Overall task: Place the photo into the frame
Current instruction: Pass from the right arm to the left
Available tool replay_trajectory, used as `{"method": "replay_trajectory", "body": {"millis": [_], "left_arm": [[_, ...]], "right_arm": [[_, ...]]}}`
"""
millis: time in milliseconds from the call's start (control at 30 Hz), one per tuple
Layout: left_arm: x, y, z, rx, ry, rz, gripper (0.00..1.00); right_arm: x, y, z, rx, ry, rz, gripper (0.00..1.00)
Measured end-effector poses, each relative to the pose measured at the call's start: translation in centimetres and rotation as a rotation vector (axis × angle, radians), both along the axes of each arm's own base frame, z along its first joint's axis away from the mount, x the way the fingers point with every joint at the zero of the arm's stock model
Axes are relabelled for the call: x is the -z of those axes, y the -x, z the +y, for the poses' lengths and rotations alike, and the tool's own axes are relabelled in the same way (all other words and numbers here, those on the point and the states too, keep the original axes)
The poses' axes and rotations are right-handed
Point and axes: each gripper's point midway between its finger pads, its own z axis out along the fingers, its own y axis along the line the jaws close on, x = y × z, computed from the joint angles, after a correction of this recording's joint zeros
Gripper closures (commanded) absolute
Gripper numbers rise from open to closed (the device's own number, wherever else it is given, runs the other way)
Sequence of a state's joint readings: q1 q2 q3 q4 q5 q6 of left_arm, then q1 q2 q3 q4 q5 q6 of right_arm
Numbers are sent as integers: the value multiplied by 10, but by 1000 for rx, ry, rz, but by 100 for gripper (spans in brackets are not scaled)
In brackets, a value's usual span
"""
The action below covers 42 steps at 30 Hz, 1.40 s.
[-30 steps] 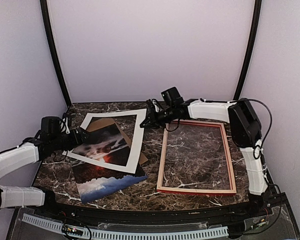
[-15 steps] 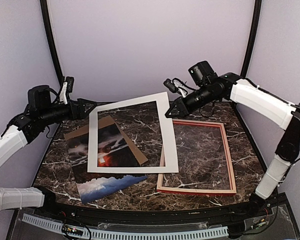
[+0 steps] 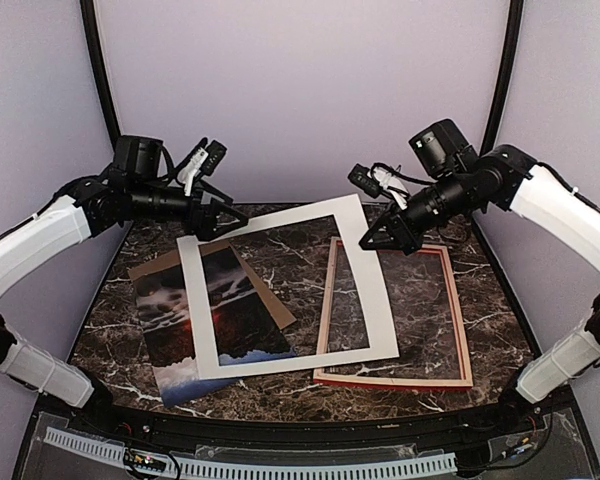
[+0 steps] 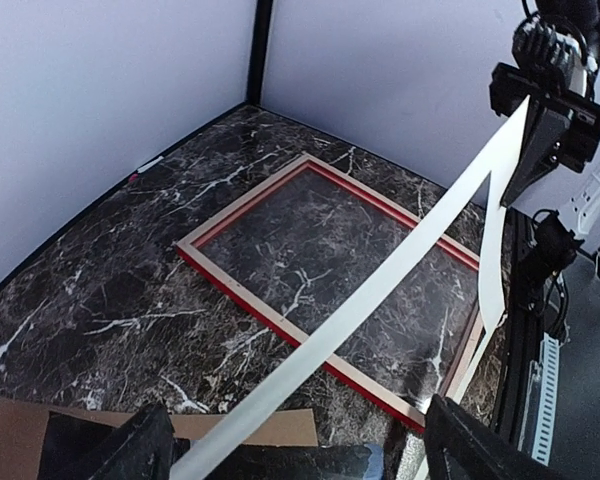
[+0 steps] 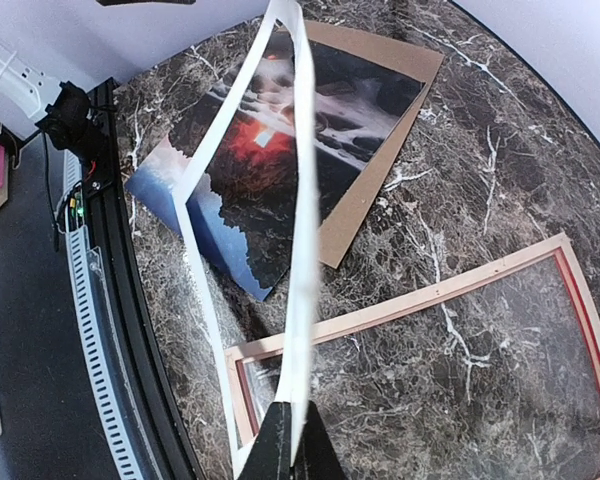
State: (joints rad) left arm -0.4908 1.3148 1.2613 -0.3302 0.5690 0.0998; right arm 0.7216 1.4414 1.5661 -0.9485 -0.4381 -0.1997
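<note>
Dark marble table (image 3: 110,330), lilac walls. Mat (image 3: 380,310) tilted up: right gripper (image 3: 370,240) clamped on far corner, left gripper (image 3: 235,216) fingers apart around its edge. Photo (image 3: 165,310) flat on brown board (image 3: 152,267), left side; frame (image 3: 410,380) empty, right side. Photo not yet in frame.

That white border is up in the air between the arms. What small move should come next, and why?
Probably bring the left gripper a bit further onto the edge of the white mat and close it there. The right gripper pinches its right edge, it hangs tilted and only partly over the frame, and the left gripper looks open, so support is one-sided.
</note>
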Motion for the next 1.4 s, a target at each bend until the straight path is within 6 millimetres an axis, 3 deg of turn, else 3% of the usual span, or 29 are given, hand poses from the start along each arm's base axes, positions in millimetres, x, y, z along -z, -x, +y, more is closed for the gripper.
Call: {"method": "replay_trajectory", "body": {"millis": [233, 400, 633, 1100, 1167, 1333, 1400], "left_arm": [[15, 10, -36, 169, -91, -21, 13], [27, 11, -53, 254, -131, -5, 34], [44, 21, -56, 330, -154, 54, 63], [49, 32, -57, 388, -153, 94, 100], [48, 33, -59, 394, -148, 95, 100], [47, 35, -60, 395, -136, 114, 100], [45, 35, -60, 387, -130, 129, 100]], "right_arm": [[8, 8, 1, -41, 26, -10, 100], [6, 15, -2, -59, 27, -22, 100], [10, 16, -4, -56, 35, -23, 100], [12, 13, -7, -35, 53, -33, 100], [12, 11, -7, -26, 57, -34, 91], [12, 2, -11, 34, 58, -28, 46], [11, -7, -14, 79, 54, -30, 36]]}}
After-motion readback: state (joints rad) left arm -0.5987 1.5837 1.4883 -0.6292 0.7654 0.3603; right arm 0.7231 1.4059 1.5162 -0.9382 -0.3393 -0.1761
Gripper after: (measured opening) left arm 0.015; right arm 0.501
